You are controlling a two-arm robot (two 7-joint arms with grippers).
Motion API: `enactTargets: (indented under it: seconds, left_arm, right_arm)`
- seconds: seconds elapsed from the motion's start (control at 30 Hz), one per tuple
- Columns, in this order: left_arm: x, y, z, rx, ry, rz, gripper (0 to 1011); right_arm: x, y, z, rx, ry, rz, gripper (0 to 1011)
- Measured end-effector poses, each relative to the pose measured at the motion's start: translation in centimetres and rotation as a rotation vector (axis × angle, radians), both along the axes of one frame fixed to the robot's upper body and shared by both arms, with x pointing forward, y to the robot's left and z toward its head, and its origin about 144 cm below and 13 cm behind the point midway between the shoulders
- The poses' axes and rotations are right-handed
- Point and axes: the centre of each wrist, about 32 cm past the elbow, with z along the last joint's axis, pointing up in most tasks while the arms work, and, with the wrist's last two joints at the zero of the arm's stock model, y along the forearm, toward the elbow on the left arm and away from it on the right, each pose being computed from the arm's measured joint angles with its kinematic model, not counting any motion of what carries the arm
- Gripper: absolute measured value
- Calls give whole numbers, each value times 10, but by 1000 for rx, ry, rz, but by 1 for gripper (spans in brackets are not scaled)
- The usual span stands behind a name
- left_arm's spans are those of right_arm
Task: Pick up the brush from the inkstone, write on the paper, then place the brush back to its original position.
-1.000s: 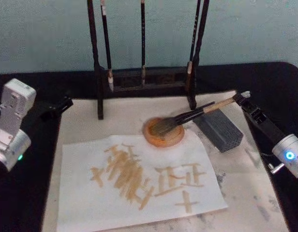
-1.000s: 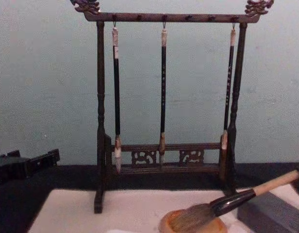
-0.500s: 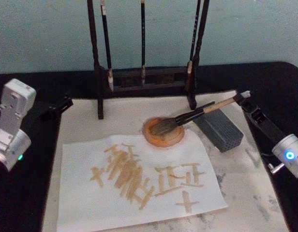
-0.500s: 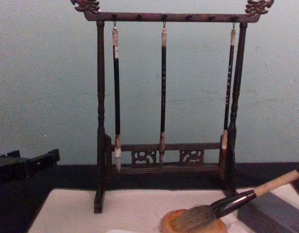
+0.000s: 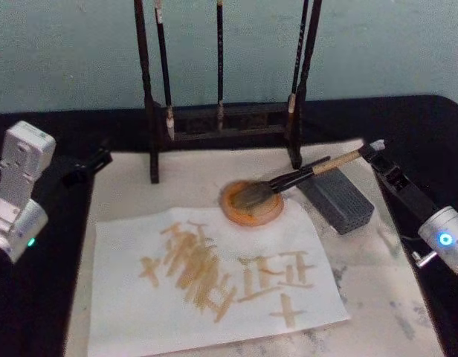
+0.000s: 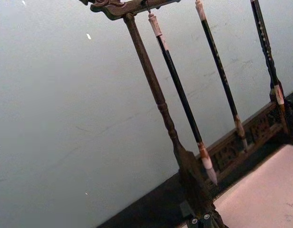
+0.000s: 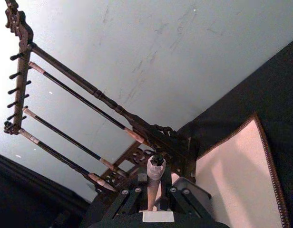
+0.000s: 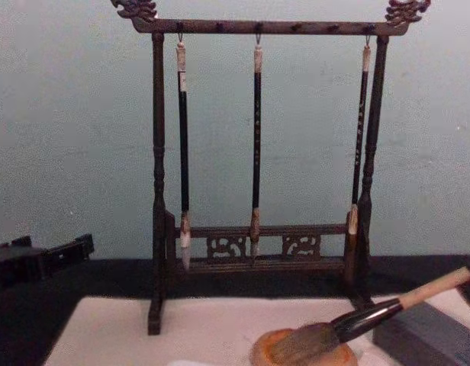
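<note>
The brush (image 5: 288,178) lies slanted, its bushy head down in the round orange-brown inkstone (image 5: 247,217) and its tan handle rising to the right. My right gripper (image 5: 372,151) is shut on the far end of that handle. The right wrist view looks along the handle (image 7: 155,183), which runs out from between the jaws. From the chest, the brush (image 8: 372,316) dips into the inkstone (image 8: 296,358) at the lower right. The white paper (image 5: 125,312) lies flat in front of the dish, covered with tan strokes. My left gripper (image 5: 86,165) is parked at the left over the black table.
A grey rectangular block (image 5: 337,199) sits just right of the inkstone, under the brush handle. A dark wooden rack (image 8: 258,252) with three slim hanging brushes stands behind the dish. A cream felt mat (image 5: 184,171) covers the black table under it all.
</note>
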Motion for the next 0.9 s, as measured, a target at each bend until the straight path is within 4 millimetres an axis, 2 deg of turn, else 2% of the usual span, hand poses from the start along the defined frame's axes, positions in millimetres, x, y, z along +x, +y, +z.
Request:
enactTargets:
  seconds: [0.5,0.9]
  left_arm:
    - [0,0,0,0,0,0,1000]
    - [0,0,0,0,0,0,1002]
  right_arm:
    - [-1,-4,1,83,-29,11,160]
    - [-9,-6,24,112,-117,40,161]
